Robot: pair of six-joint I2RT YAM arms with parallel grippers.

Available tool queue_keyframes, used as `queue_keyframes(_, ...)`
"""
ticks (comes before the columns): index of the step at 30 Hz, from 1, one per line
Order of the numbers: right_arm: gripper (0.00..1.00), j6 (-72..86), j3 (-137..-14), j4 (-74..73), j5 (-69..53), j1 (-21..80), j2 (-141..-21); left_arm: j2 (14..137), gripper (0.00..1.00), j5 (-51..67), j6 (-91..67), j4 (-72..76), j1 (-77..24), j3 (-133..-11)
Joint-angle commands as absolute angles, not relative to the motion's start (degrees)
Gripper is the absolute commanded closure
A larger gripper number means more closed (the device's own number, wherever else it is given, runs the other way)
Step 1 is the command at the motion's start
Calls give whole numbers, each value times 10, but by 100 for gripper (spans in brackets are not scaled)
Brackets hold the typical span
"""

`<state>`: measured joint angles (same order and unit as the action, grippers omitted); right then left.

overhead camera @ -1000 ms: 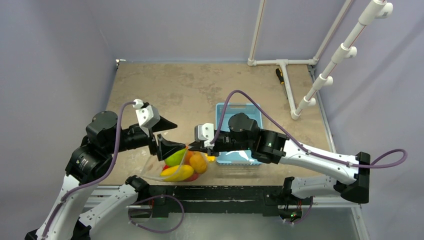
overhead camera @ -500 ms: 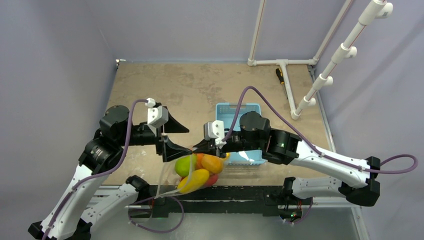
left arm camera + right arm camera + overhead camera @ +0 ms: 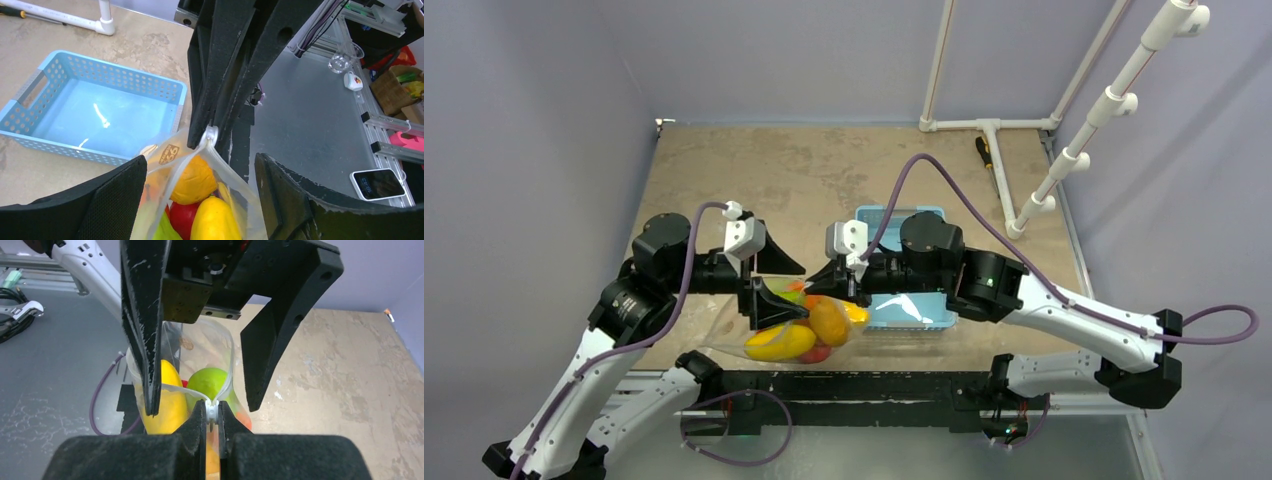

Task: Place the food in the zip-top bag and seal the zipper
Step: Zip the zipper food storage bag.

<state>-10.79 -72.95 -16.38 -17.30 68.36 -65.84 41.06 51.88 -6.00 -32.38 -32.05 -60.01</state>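
Clamps the end of the zipper with the right gripper, narrow on the white strip at the mouth corner of the bag. Holds the left gripper wide, a finger on each side of the bag top; cannot tell about touch. Shows the food, yellow, green, red and orange, inside the bag at the near edge of the table, just left of the basket.

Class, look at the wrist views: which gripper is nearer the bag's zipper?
Right. The right gripper has its jaws shut on the zipper; the left gripper is open, jaws spread either side of the bag.
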Motion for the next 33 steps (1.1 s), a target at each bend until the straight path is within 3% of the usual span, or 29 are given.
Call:
queue_keyframes(1, 100, -67, -787, -154, -133, 686, -669, 402, 22, 524, -58, -321, -323, -599)
queue_keyframes(16, 100, 18, -873, -215, -98, 686, -714, 392, 27, 435, -46, -332, -323, -578)
queue_keyframes(25, 100, 36, -884, -212, -92, 686, -713, 393, 67, 409, -35, -350, -323, -582)
queue_keyframes(28, 100, 37, -886, -215, -91, 686, -713, 392, 100, 399, -31, -356, -323, -591)
queue_keyframes(33, 100, 36, -870, -207, -99, 686, -706, 395, 100, 418, -28, -359, -323, -606)
